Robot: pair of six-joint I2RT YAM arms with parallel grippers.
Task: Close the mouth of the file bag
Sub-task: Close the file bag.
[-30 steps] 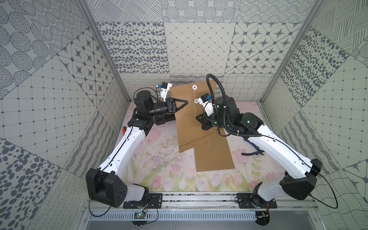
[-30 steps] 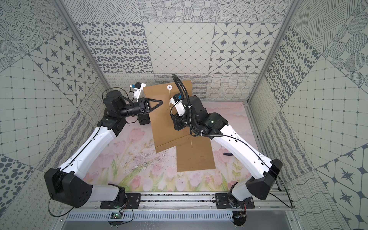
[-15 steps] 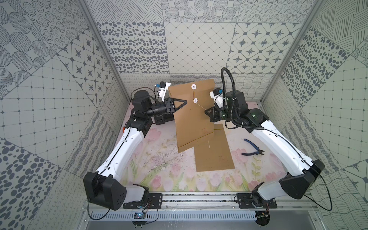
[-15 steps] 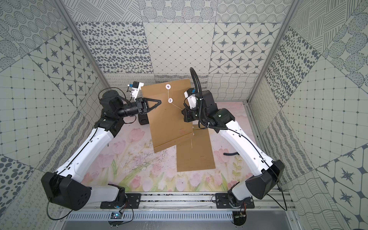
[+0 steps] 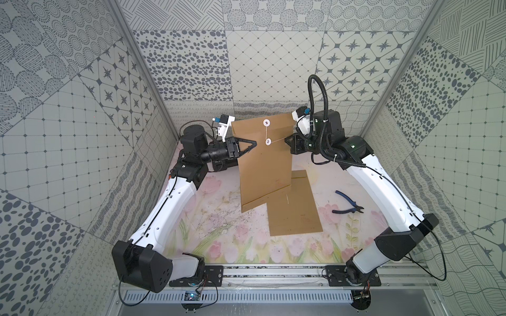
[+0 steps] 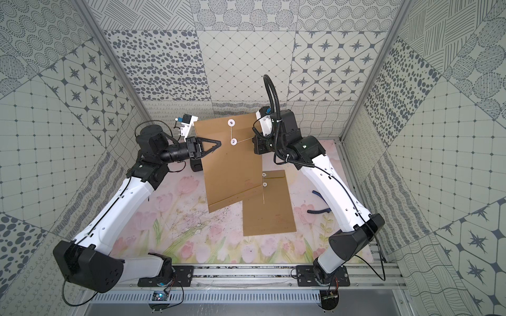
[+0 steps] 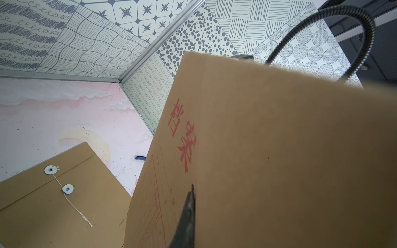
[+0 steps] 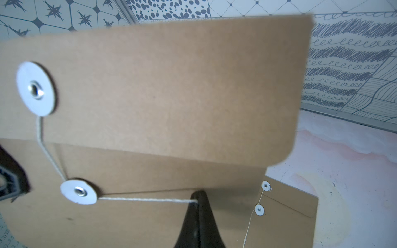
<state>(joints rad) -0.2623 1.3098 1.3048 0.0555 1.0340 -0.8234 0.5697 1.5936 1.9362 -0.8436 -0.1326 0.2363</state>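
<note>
My right arm is swinging out from in front of the file bag [image 5: 264, 164] to its right side, and the bag is hanging straighter than a second ago. It is held up in the air above the surface [image 5: 219, 227], partly covering a second file bag [image 5: 295, 213] that is lying flat. My left hand [image 5: 253, 142] is clamping the bag's left edge. My right hand [image 8: 198, 196] is pinching the string [image 8: 146, 200], now pulling it taut sideways from the lower disc [image 8: 78, 191]. I am judging the winding as begun, the mouth not yet secured. The bag is showing plain brown paper, its flap [image 8: 171, 85] folding down over the body. The upper disc [image 8: 35, 88] is sitting on the flap, with the thin white string running down to the lower one
</note>
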